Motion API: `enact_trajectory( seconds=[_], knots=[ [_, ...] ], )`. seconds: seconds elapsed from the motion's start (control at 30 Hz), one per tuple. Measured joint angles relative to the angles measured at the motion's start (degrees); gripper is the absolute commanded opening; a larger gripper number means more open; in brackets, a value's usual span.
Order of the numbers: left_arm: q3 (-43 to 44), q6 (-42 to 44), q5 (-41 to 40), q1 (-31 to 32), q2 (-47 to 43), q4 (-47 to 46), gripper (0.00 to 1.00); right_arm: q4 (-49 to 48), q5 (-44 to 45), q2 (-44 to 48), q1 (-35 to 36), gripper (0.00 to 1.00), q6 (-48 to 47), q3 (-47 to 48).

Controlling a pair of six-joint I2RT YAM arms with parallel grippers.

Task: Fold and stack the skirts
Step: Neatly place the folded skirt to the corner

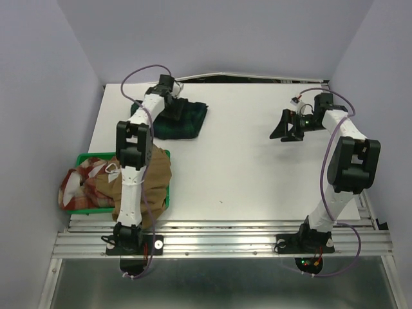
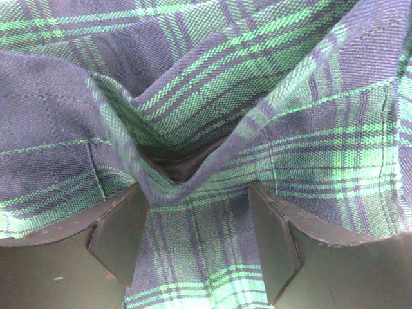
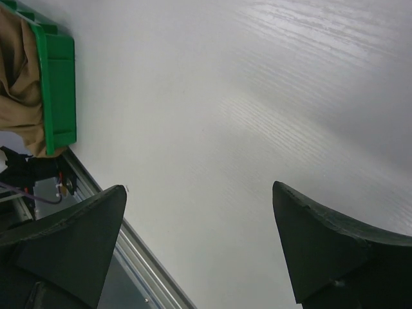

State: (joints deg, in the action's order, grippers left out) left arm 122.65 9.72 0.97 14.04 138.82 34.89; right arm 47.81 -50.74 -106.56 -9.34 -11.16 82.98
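The dark green-and-navy tartan skirt (image 1: 188, 122) lies bunched on the far left of the white table (image 1: 257, 167). My left gripper (image 1: 174, 107) is down on it. In the left wrist view the tartan skirt (image 2: 257, 96) fills the frame, and my left gripper (image 2: 193, 222) is open with flat cloth between its fingers and a raised fold just ahead. The tan-brown skirt (image 1: 158, 174) and the red-and-cream checked skirt (image 1: 87, 183) are heaped in the green tray (image 1: 90, 156). My right gripper (image 1: 287, 129) is open and empty above the table's far right.
The right wrist view shows my right gripper (image 3: 199, 219) over bare table, with the green tray (image 3: 58, 84) and tan-brown skirt (image 3: 16, 77) at its left edge. The left arm crosses over the tray. Walls close in the table on three sides.
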Motion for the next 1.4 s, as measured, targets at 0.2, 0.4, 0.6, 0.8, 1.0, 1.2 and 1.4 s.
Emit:
enact_trajectory(
  seconds=[0.2,0.4,0.6,0.8,1.0,1.2,1.4],
  knots=[
    [-10.4,4.3,-1.8,-8.4,-6.4,-0.9,0.75,0.0,-0.3,0.0,0.0,1.0,0.0,-1.5],
    [-21.1,10.4,-1.4,-12.8,-12.7,-4.4,0.75,0.0,-0.3,0.1,0.0,1.0,0.0,-2.3],
    [-28.0,14.4,-1.2,-15.1,-17.6,-5.3,0.75,0.0,-0.8,0.2,0.0,1.0,0.1,-2.3],
    [-29.3,15.9,-1.2,-15.8,-21.5,-3.9,0.77,0.0,-1.8,0.2,0.0,1.0,0.5,-2.3],
    [-29.3,15.9,1.0,-16.0,-29.9,-6.2,0.79,0.0,-2.3,0.2,0.0,1.0,1.0,-2.3],
    [-25.8,14.6,2.6,-16.0,-31.6,-9.4,0.78,0.0,-2.3,0.2,0.0,1.0,1.7,-2.3],
    [-25.1,13.1,3.9,-16.0,-26.7,-10.6,0.76,0.0,-2.2,0.2,0.0,1.0,1.8,-2.3]
  ],
)
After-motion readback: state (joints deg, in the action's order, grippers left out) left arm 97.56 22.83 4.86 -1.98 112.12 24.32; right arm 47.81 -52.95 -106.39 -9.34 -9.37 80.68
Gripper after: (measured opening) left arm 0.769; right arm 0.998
